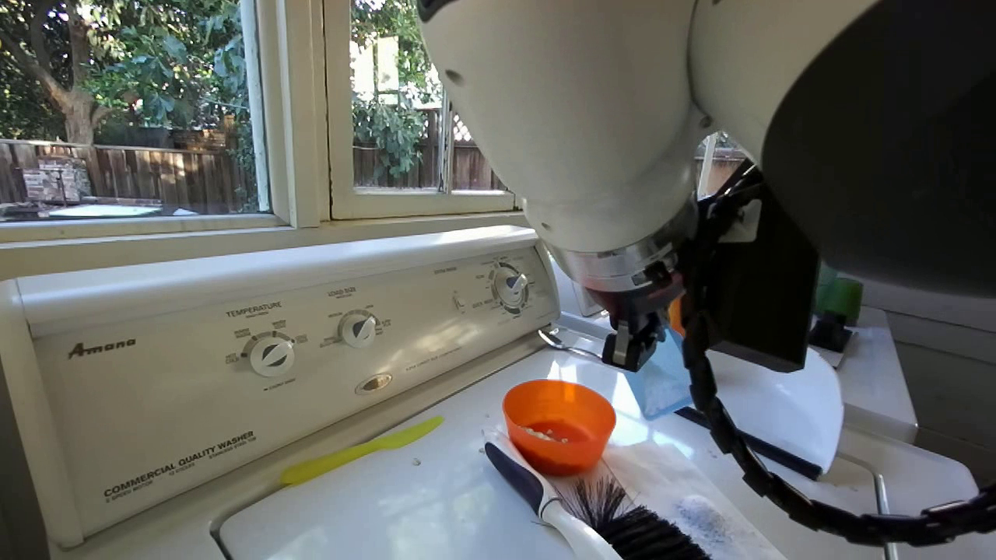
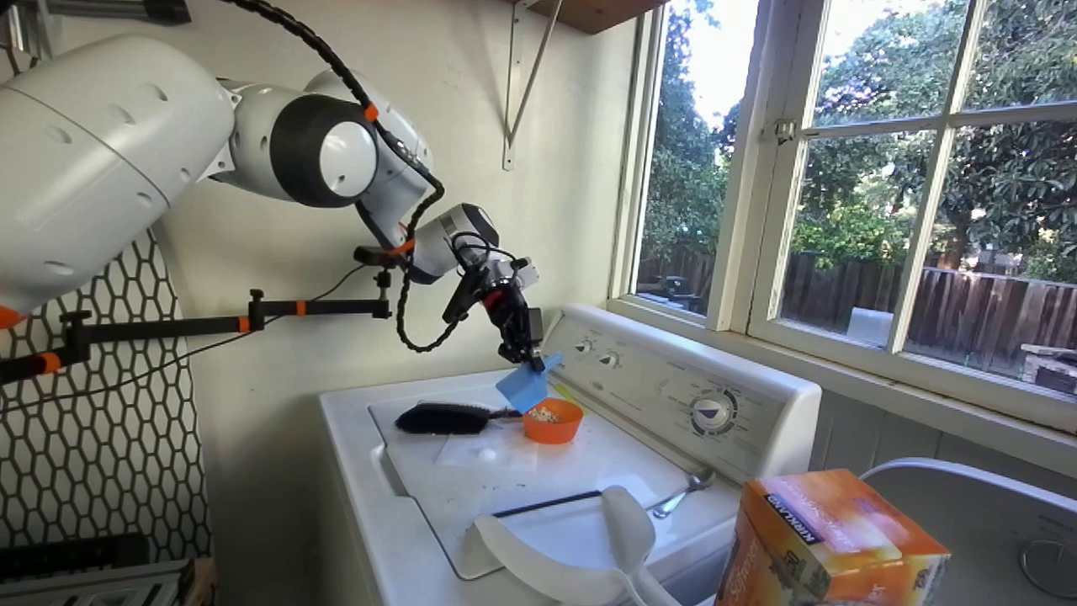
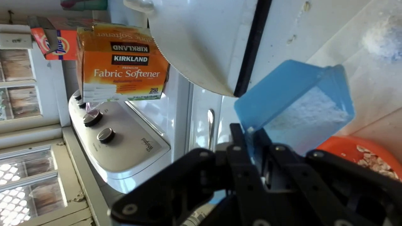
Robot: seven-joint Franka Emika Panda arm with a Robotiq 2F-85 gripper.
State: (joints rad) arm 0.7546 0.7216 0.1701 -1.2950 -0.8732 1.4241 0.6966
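Leftmost in an exterior view, with 12 o'clock read at the top and the orange bowl [image 2: 553,431] as the dial's centre, the white arm [image 2: 118,143] is extended in from 10 o'clock. At 9 o'clock a brush [image 2: 443,419] is laid on the washer lid [image 2: 564,471], its handle pointed toward the bowl. At 8 o'clock a pale sheet [image 2: 463,454] is spread. Between 10 and 11 o'clock, near the bowl, a translucent blue scoop [image 2: 522,389] is held tilted; its handle is pinched by the gripper [image 2: 537,364], and its pan is hung at 7 o'clock from the fingertips. Scoop and bowl are separated by a narrow gap. In the bowl, which is set upright, pale flakes are seen. At 6 o'clock a white dustpan [image 2: 547,572] with a black edge is placed, and at 1 o'clock a yellow knife is partly hidden, though it is shown in full in an exterior view [image 1: 362,450]. At 2 o'clock 3 knobs are mounted on the control panel [image 2: 656,387]. At 4 o'clock a metal spoon [image 2: 677,500] is laid, and farther out an orange box [image 2: 829,539] is seen.

From the fingertips in the wrist view, that box is found at 10 o'clock, the scoop's pan at 2 and the bowl between 3 and 4.
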